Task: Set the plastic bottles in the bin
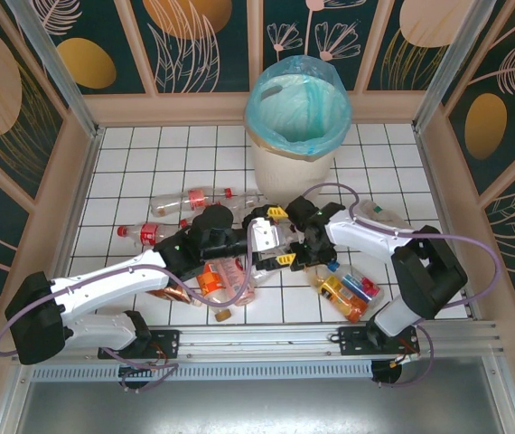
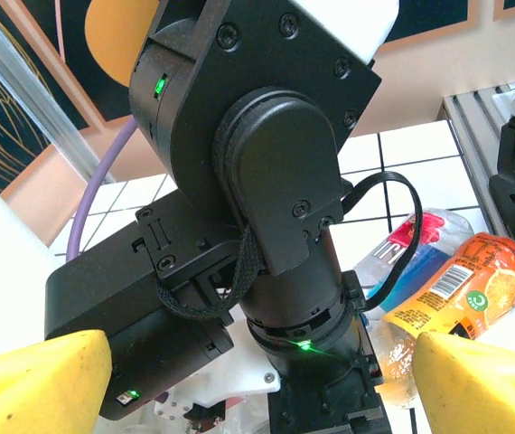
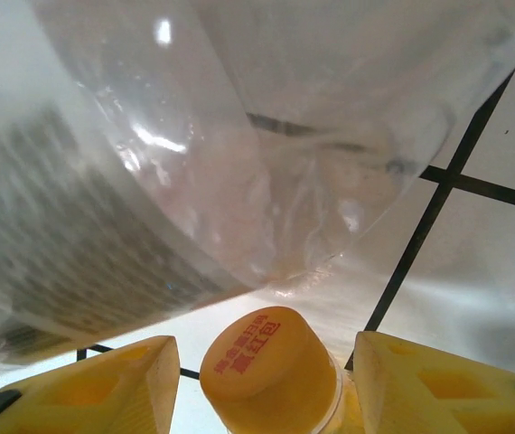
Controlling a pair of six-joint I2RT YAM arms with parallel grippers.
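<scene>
Crinkly clear bottle [image 3: 239, 136] nr orange cap [image 3: 266, 366]

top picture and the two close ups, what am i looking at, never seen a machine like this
It is a robot with two arms bolted at the near edge of a white tiled table. The top picture looks down from above: the left arm and right arm reach toward its middle, where plastic bottles lie scattered before a cream bin lined with a blue-green bag. The close-ups come from cameras on the wrists. The left gripper stands wide open, empty, facing the other arm. The right gripper has an orange bottle cap between its fingers; whether it grips, I cannot tell.
</scene>
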